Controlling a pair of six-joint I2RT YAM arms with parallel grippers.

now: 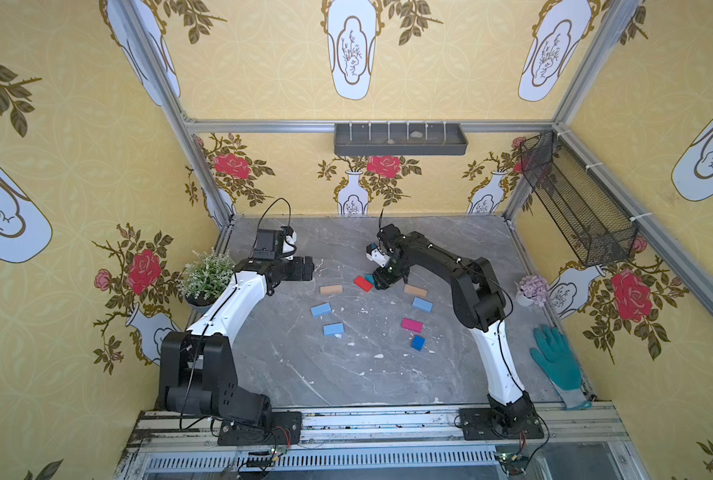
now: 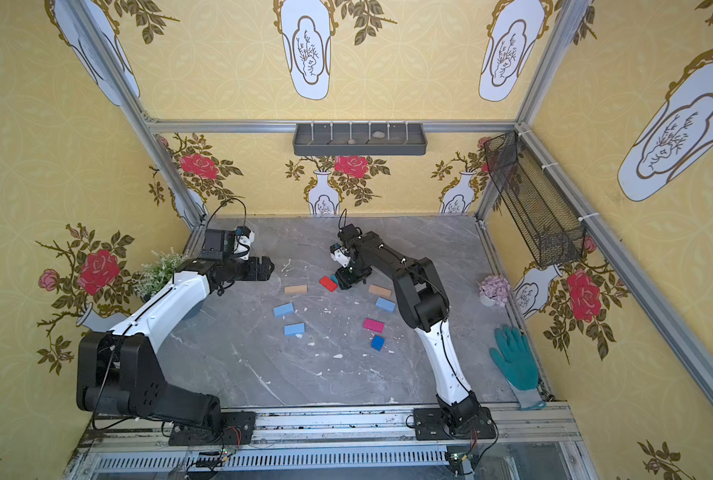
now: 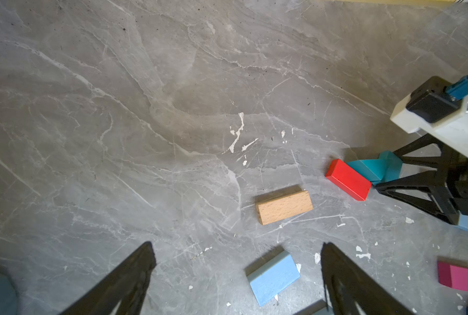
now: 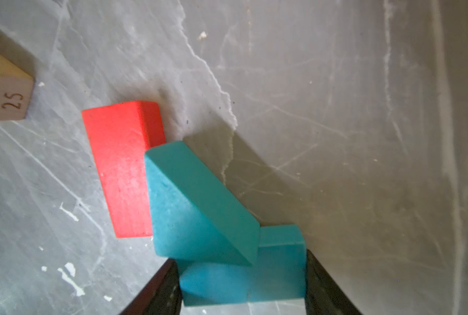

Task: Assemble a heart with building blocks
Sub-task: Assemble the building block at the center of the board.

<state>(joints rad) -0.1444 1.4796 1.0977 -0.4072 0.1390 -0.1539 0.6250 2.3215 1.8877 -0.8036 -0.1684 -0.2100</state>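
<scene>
My right fingers point(image 4: 156, 297) are closed partway, pressed to two opposite sides of the teal rectangular wooden block point(image 4: 243, 275), low at the grey marbled tabletop point(image 1: 346, 374). Whether the block rests on it or is just lifted, I cannot tell. I judge I hold it by the sides so that I can turn it and set its end against a neighbour. The teal triangular block point(image 4: 194, 207) lies tilted, one corner up on my rectangle and its other end touching the red rectangular block point(image 4: 123, 169). That lean is the danger: any move of mine may tip it or shove the red one.

All this sits at twelve o'clock of the unfinished heart point(image 1: 333, 329), a loose ring so far. The tan wooden blocks point(image 1: 331, 289) lie at eleven and one, the light-blue blocks point(image 1: 320, 309) at nine, eight and three, the magenta block point(image 1: 412, 325) at four, and the dark-blue cube point(image 1: 417, 342) at five, near where the point belongs. From six to seven the ring is open, and most blocks lie apart rather than end to end.

My left fingers point(image 3: 123, 286) are spread wide and empty, above the tabletop at ten o'clock outside the ring, clear of the blocks so nothing gets knocked.
</scene>
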